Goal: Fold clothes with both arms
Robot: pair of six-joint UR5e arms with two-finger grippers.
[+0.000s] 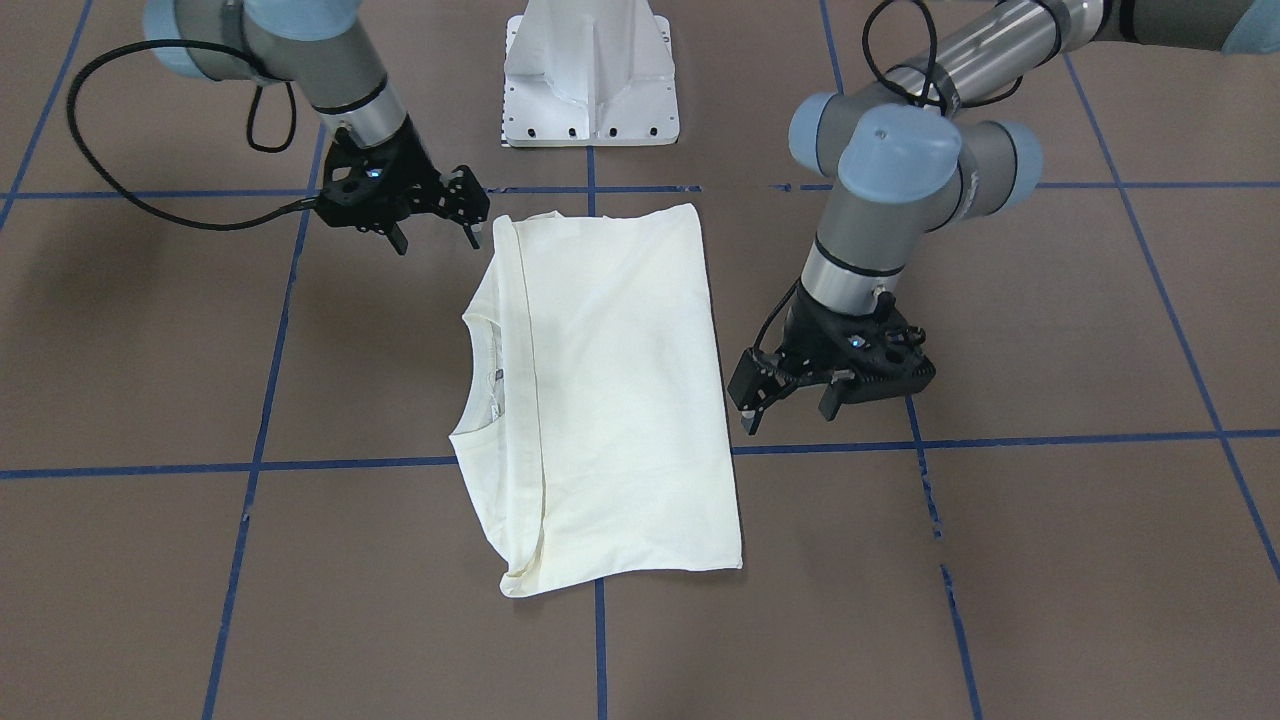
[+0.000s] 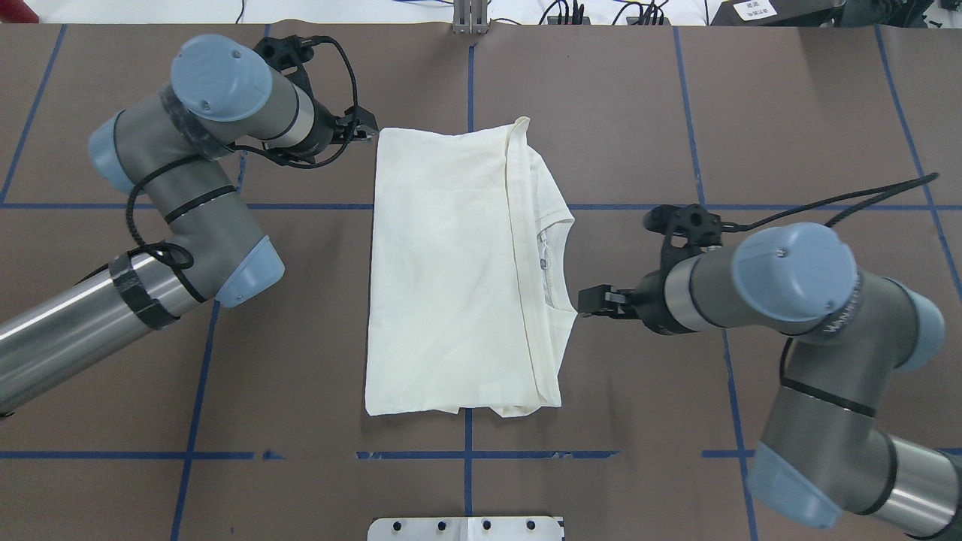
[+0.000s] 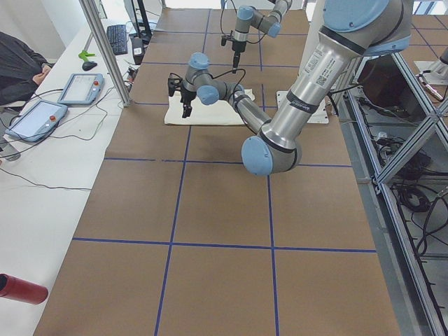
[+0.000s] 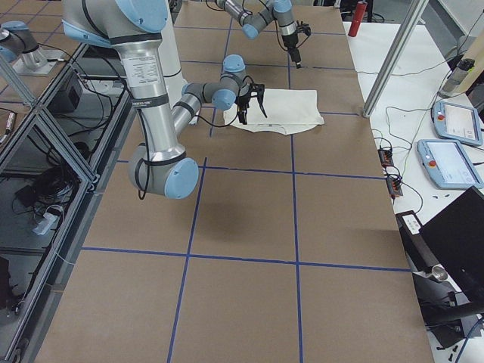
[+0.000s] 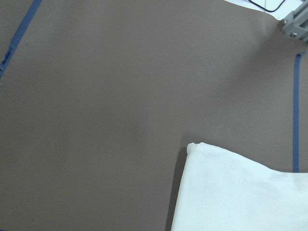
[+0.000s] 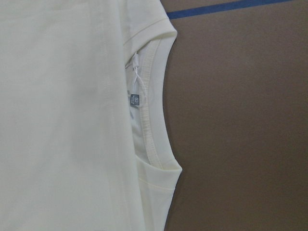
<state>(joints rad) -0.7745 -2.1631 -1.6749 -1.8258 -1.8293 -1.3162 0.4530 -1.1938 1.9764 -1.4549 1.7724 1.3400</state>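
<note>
The clothes are one cream shirt (image 1: pixel 610 400), folded into a rectangle with its plain side up, flat on the brown table (image 2: pixel 789 113). Its collar (image 6: pixel 154 110) and neck label point toward the robot's right. My left gripper (image 1: pixel 790 405) hovers open and empty beside the shirt's plain edge. In the overhead view it (image 2: pixel 364 129) is at the shirt's (image 2: pixel 451 270) far left corner, and the left wrist view shows that corner (image 5: pixel 231 192). My right gripper (image 1: pixel 437 238) is open and empty too, just off the collar side (image 2: pixel 594 300). No print shows.
The white pedestal base (image 1: pixel 590 80) stands at the robot's side of the table. Blue tape lines (image 2: pixel 466 454) grid the brown surface. A side bench holds tablets (image 3: pixel 77 87), with a seated person (image 3: pixel 17 66) at its edge. A red cylinder (image 3: pixel 21 288) lies at the near left.
</note>
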